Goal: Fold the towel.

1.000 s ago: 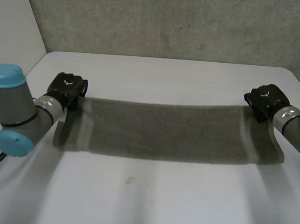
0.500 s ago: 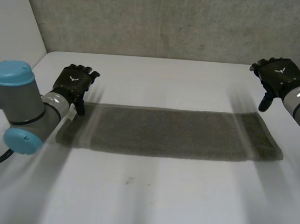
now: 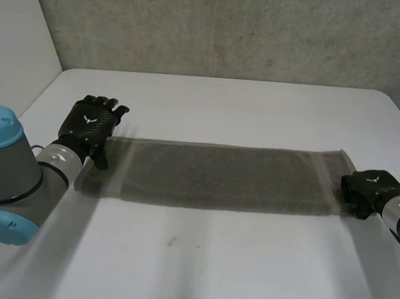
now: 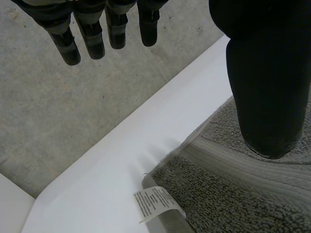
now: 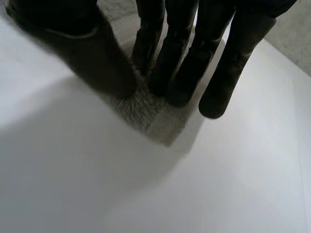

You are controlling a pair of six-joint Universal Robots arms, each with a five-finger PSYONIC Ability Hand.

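Observation:
A grey towel [image 3: 219, 175] lies flat on the white table [image 3: 211, 268] as a long strip running left to right. My left hand [image 3: 89, 128] hovers open over the towel's far left corner, fingers straight and apart from the cloth; in its wrist view the left hand [image 4: 262, 87] hangs above the towel [image 4: 233, 194] and its white label [image 4: 155, 204]. My right hand [image 3: 370, 189] sits at the near right corner. In its wrist view the right hand [image 5: 170, 43] has its fingers and thumb closed on the towel's corner [image 5: 150, 119].
A grey concrete wall [image 3: 230, 27] rises behind the table's far edge, and a white panel [image 3: 15, 31] stands at the left. Bare tabletop stretches in front of the towel and beyond it.
Both hands let go of the far corners and the towel settled flat. The left hand opened and stayed near its corner. The right hand swung up, then came down and closed on the near right corner.

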